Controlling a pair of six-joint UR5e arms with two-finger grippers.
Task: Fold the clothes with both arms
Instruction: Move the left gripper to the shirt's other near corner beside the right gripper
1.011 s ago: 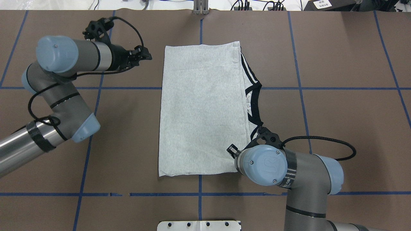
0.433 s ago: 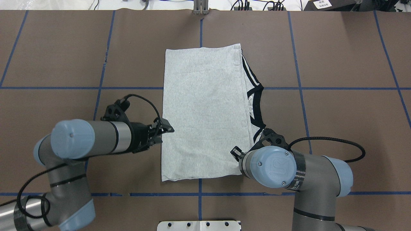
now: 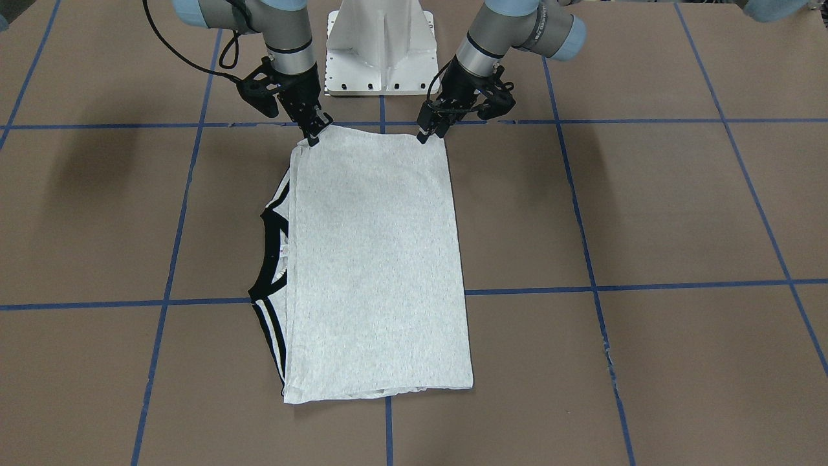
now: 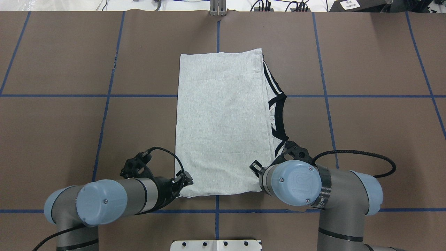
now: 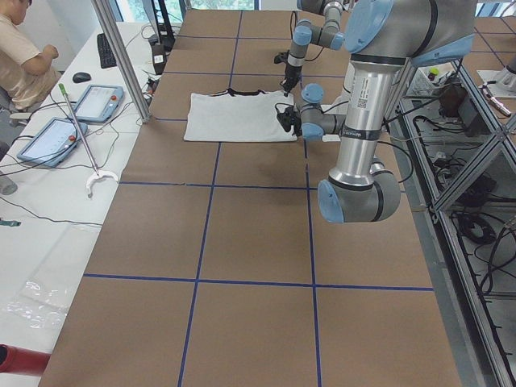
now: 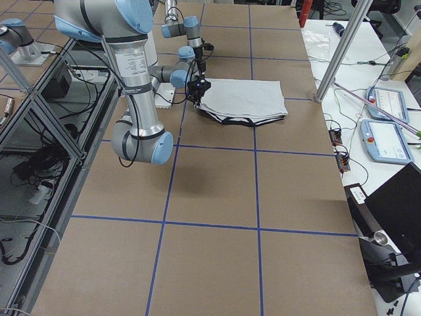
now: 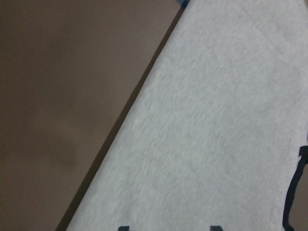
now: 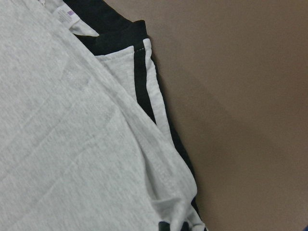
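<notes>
Left gripper (image 3: 428,133) released at near corner of T-shirt (image 3: 375,259), right gripper (image 3: 315,134) looks clenched on the other; pinch all layers, then lift both evenly.

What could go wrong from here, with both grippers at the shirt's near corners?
1. The left gripper, jaws apart, sits right at the corner of the T-shirt. Closing there may catch only the top layer, or miss the cloth.
2. The black-striped trim sticks out past the folded edge on the side of the right gripper. Lifting could let it spill out and skew the fold.
</notes>
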